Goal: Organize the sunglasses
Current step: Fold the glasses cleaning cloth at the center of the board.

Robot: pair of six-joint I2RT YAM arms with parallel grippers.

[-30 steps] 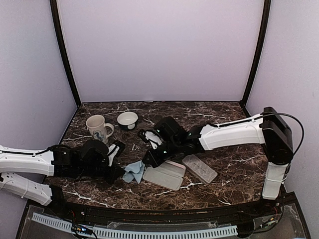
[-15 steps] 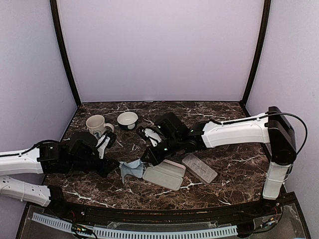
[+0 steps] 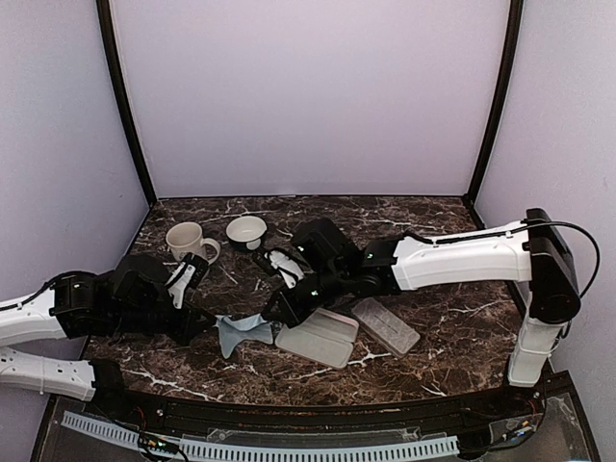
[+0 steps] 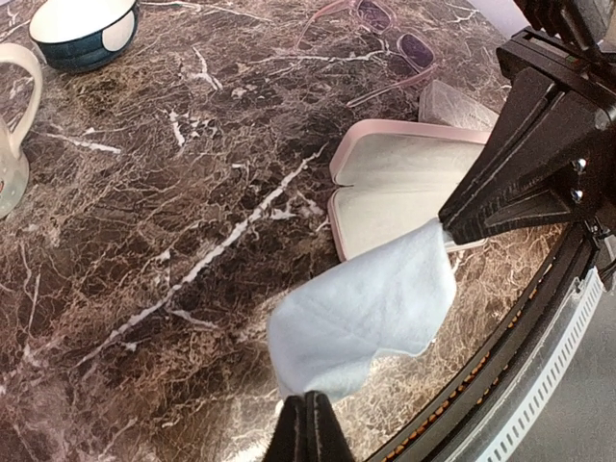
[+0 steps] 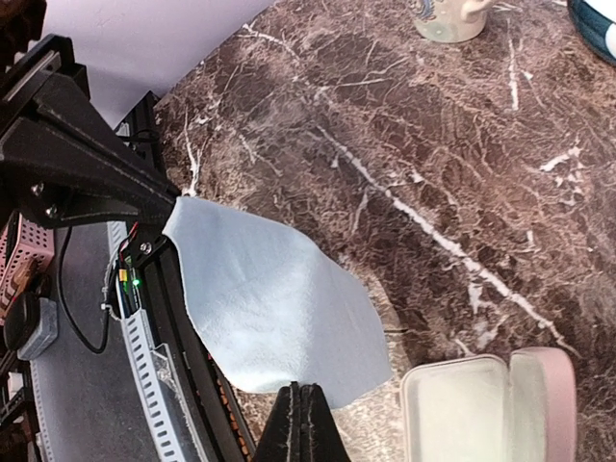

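The dark brown marble table (image 3: 443, 289) carries everything. On it, just beyond the left end effector (image 4: 306, 404) and just beside the right end effector (image 5: 302, 393), lies the pale pink oblong case (image 4: 404, 183), hinged open with its lining upward. Between the two end effectors hangs the light-blue soft cloth (image 4: 366, 318). Each end effector is clamped tight on an opposite corner, so the cloth spans the gap above the table, close to the case's near edge. The pink-red thin-framed sunglasses (image 4: 390, 38) lie flat on the table, past the far side of the case from the left end effector and close beside the right arm's wrist. We judge the right end effector to be the nearer one. In the left wrist view their long axis runs slantwise, and the temples look unfolded. We cannot find the dark pair. We judge that neither end effector can take the glasses until it lets go of the cloth.
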